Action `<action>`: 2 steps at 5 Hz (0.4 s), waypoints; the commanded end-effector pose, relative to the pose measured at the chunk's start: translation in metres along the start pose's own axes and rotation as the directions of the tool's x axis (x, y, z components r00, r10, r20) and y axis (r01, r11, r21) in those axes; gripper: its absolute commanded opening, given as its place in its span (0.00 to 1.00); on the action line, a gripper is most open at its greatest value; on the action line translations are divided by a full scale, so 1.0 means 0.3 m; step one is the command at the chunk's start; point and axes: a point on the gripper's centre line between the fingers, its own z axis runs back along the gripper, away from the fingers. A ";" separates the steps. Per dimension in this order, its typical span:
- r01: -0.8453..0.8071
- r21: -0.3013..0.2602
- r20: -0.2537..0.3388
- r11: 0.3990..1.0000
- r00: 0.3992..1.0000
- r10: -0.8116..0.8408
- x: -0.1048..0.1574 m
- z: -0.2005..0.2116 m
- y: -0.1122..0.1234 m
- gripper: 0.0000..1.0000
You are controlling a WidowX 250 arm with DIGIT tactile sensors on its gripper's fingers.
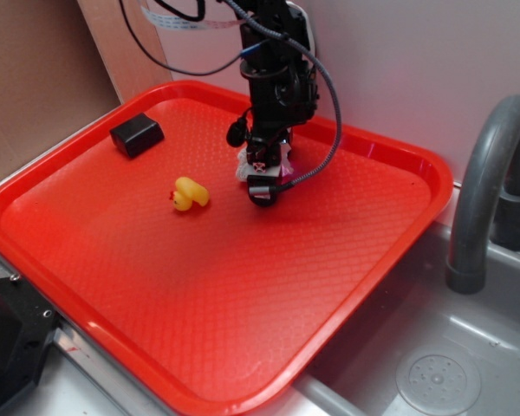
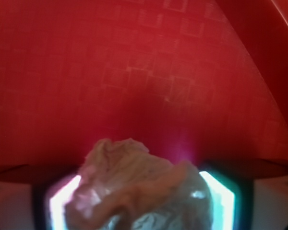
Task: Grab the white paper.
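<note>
At the near left corner of the exterior view a black block [image 1: 13, 334] is cut off by the frame, its nature unclear. The red tray [image 1: 243, 303] fills most of the scene, its waffled surface bare across the near half; its near edge sits on a metal rim [image 1: 87, 364]. To the right lies a grey sink [image 1: 416, 347] with a round drain [image 1: 438, 379] and a curved grey tap [image 1: 485, 182], partly cut off. Further in, a yellow duck [image 1: 190, 193] sits left of centre, and a black box [image 1: 137, 135] rests near the far left rim. The gripper [image 1: 264, 173] stands low over the tray's far middle, and only slivers of the paper [image 1: 242, 168] show at its left and right sides there (the arm hides the rest). The wrist view is clearer: the crumpled paper [image 2: 139, 191] fills the gap between the two fingers [image 2: 62, 201], which press on both its flanks. Behind are a pale wall and brown cardboard [image 1: 35, 78] at far left.
</note>
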 end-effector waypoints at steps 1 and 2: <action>-0.347 0.124 0.004 0.930 0.937 0.349 -0.107 0.291 -0.142 0.00; -0.567 0.020 0.002 0.824 0.824 0.567 -0.242 0.454 -0.143 0.00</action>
